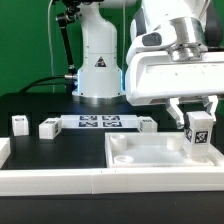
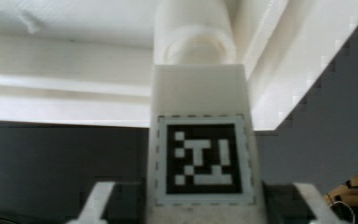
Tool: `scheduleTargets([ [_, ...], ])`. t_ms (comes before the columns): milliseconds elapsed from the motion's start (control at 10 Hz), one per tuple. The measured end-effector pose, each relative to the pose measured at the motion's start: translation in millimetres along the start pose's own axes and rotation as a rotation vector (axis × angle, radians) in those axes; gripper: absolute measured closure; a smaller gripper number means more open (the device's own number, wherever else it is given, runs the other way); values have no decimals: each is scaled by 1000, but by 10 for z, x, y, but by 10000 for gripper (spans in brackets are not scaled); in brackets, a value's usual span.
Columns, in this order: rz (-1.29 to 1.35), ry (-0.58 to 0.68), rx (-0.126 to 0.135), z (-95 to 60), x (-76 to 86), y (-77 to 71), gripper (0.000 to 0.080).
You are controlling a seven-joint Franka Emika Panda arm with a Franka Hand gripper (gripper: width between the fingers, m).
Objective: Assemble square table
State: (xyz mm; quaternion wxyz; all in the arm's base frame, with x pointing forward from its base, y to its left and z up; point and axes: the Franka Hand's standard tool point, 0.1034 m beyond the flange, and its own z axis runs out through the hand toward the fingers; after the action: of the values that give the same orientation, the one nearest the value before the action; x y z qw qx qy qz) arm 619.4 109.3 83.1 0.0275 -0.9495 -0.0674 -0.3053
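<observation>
Though my tool point(image 1: 195, 116) fills the exterior view's right, the frame cuts off its upper body, and the wrist view shows only blurred slivers of its fingers point(image 2: 101, 206) on either side of the held leg point(image 1: 198, 130). The tool is closed on that leg. I cannot tell whether the leg's lower end touches the slab point(image 1: 160, 160) or hangs just above it. The leg's far end, a rounded peg in the wrist view, is soft against the white behind it.

I count four legs. One is gripped at the slab's right end as the exterior view shows it. A first loose leg point(image 1: 18, 124) and a second loose leg point(image 1: 48, 127) lie on the black table point(image 1: 60, 145) at that view's left. A third loose leg point(image 1: 147, 123) lies just beside the marker board point(image 1: 100, 122).

There is one slab, white with a raised rim, lying flat just behind the low white wall point(image 1: 60, 180). The held leg is a white block with a black-and-white tag on its face
</observation>
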Motion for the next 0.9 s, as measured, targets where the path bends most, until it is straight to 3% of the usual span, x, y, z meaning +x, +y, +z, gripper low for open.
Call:
scheduleTargets([
  [300,-2,8,0,-4,-9,-5,508],
  [400,-3,-14,2,8,-25,-7,438],
  [500,-3,-17,3,11,-32,-8,438],
  [600,-3,-17,3,12,-33,-8,265],
  [700,-4,-18,3,13,-36,-8,265],
  [800,-4,-18,3,13,-36,-8,173],
  [900,-4,-18,3,14,-37,-8,157],
])
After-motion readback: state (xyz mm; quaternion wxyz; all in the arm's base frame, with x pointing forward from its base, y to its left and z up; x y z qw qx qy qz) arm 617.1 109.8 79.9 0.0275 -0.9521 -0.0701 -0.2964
